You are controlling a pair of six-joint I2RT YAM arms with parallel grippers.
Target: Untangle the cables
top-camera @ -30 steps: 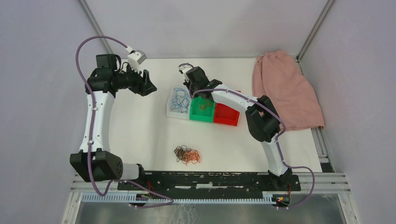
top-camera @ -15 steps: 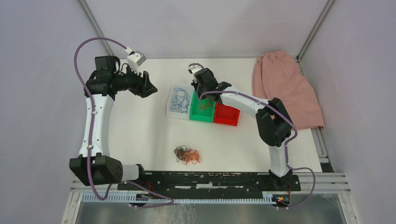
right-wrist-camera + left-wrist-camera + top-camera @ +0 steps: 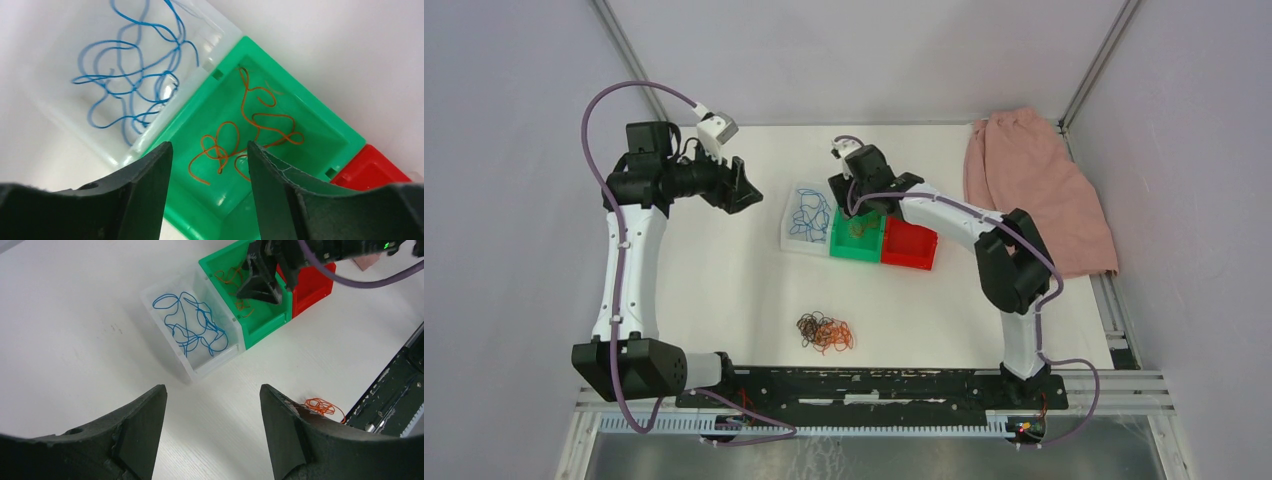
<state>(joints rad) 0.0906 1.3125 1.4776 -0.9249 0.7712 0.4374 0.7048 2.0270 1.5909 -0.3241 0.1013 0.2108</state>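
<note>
Right pincer (image 3: 208, 147) hangs over the green bin (image 3: 320, 131), jaws released with nothing between them. The left pincer (image 3: 212, 392) is likewise spread and empty, above the bare tabletop (image 3: 724, 270) beside the clear bin (image 3: 210, 367). A pink cloth (image 3: 1034, 190) lies at the far right, and a red bin (image 3: 909, 245) touches the green one.

The tangled pile of cables (image 3: 825, 332), orange and dark, sits near the arm bases, well apart from both pincers. Blue cables (image 3: 192, 325) lie in the clear bin and orange cables (image 3: 260, 120) in the green.

A curl of the orange wire could snag a finger as the right arm pulls away and be dragged out. At the pile, a grab may take several strands at once.
</note>
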